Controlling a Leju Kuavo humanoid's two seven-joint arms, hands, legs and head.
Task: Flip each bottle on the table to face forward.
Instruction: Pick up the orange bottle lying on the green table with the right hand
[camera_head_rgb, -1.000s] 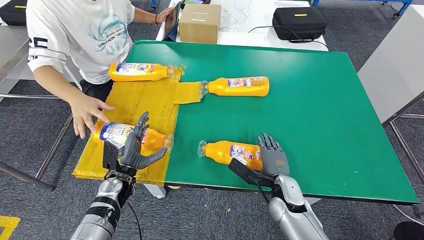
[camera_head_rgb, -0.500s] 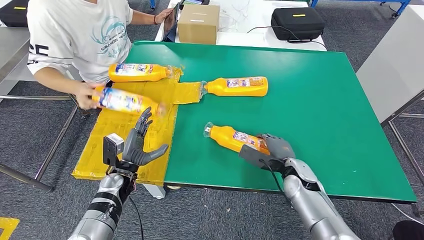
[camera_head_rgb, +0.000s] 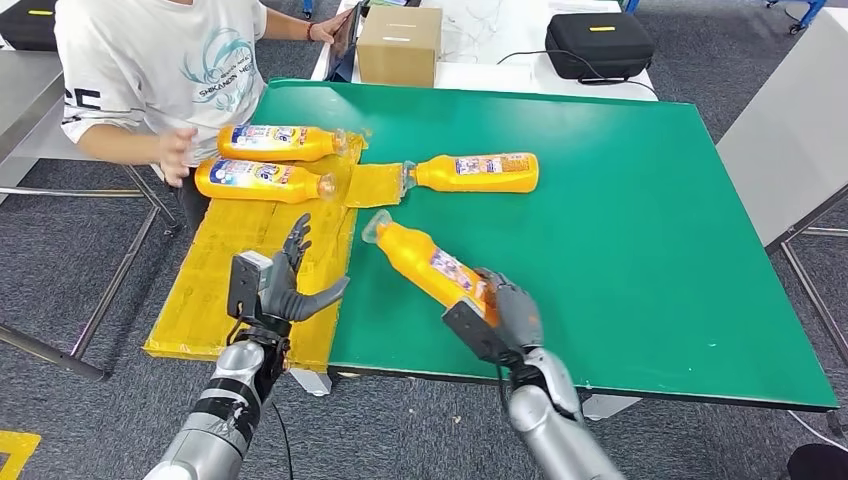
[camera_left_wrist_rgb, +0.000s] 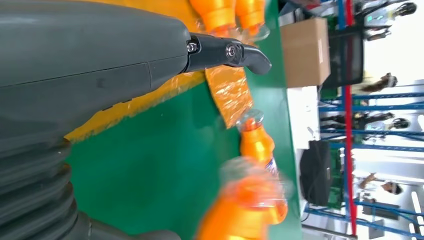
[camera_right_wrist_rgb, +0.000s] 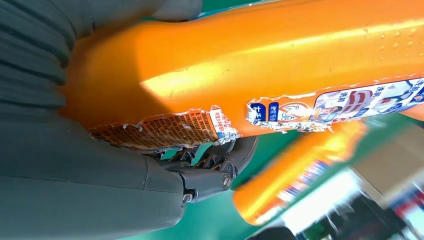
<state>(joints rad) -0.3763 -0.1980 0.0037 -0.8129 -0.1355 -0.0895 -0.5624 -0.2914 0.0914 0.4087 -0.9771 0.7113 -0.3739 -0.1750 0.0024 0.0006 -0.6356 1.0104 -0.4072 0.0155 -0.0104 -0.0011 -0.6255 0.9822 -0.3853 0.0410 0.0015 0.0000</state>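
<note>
Three orange bottles on the green table (camera_head_rgb: 640, 220), right hand (camera_head_rgb: 508, 318) gripping a fourth bottle (camera_head_rgb: 425, 260) by its base, tilted, left hand (camera_head_rgb: 285, 285) open above the yellow mat (camera_head_rgb: 240, 250).

White T-shirt (camera_head_rgb: 160, 70): letters ending "E", small print unreadable.

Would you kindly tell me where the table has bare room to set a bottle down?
The green table is bare right of the held orange bottle and the far orange bottle. Two orange bottles crowd the yellow taped patch's far end.

Bright even light, blurred wrist views
</note>
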